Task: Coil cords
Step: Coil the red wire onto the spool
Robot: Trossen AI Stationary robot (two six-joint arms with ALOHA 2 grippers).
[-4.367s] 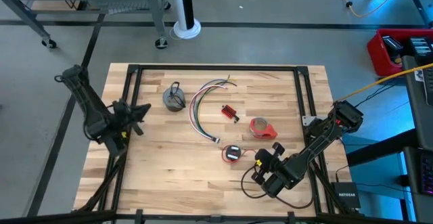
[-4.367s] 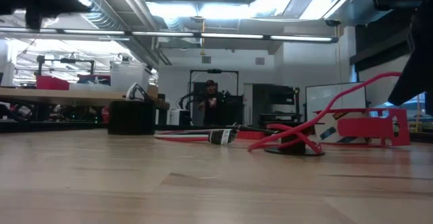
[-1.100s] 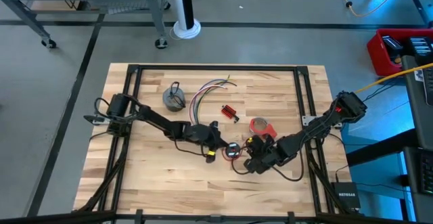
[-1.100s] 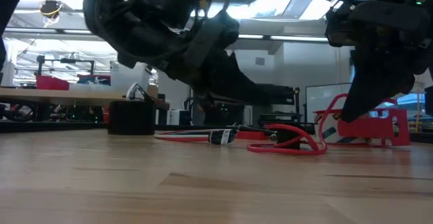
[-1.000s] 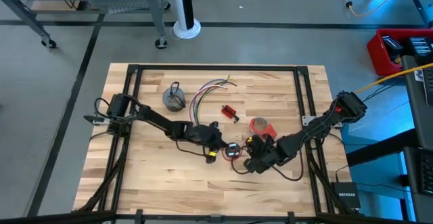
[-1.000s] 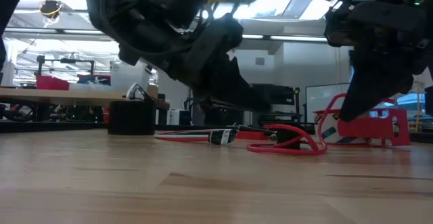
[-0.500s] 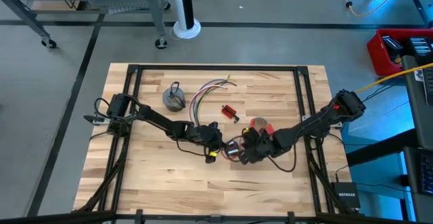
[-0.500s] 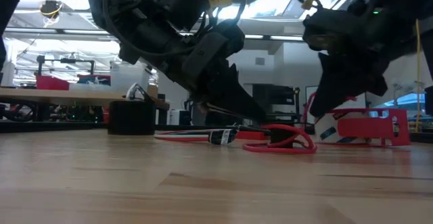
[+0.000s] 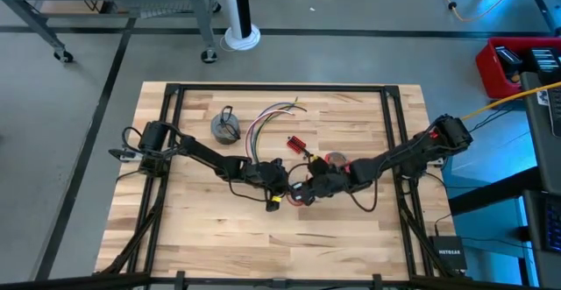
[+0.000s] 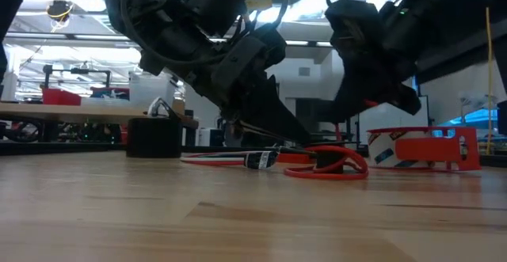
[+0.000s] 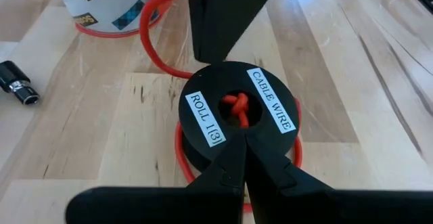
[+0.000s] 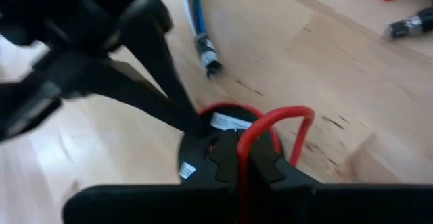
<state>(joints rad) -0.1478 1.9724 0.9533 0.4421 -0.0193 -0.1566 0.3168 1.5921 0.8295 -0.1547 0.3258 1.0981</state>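
A small black spool [image 11: 237, 116] wound with red wire, labelled "CABLE WIRE", lies flat on the table near its middle [image 9: 301, 194]. My left gripper [image 11: 241, 126] reaches in from the table's left, shut, with its tips on the spool's top. My right gripper [image 12: 240, 139] comes from the right and stands over the spool, shut on the red wire. A bundle of thin coloured wires [image 9: 263, 132] lies spread out behind the spool. A grey coil with a black loop [image 9: 225, 128] rests at the back left. My left gripper presses its shut fingertips on the spool's top face [image 11: 230, 135], just beside the centre hole. The fingers slant down from the table's left, and the spool lies flat on the wood. My right gripper pinches the loose red wire [image 12: 241, 149] between its two fingers, slanting down from the table's right. The wire arches out of the fingers in a slack loop [image 12: 284, 112] and drops back beside the spool.
A red tape roll [image 10: 420, 147] stands just right of the spool, partly under my right arm [image 9: 377, 163]. A small red block [image 9: 296, 145] lies behind it. A black frame [image 9: 280, 87] runs along the table's edges, with bare wood toward the near edge.
My right gripper has swung toward the table's left, from beside the tape roll to right over the spool, rolling as it went. The red wire loop has come with it and now lies lower and closer to the spool. The spool has stayed in place under my left gripper.
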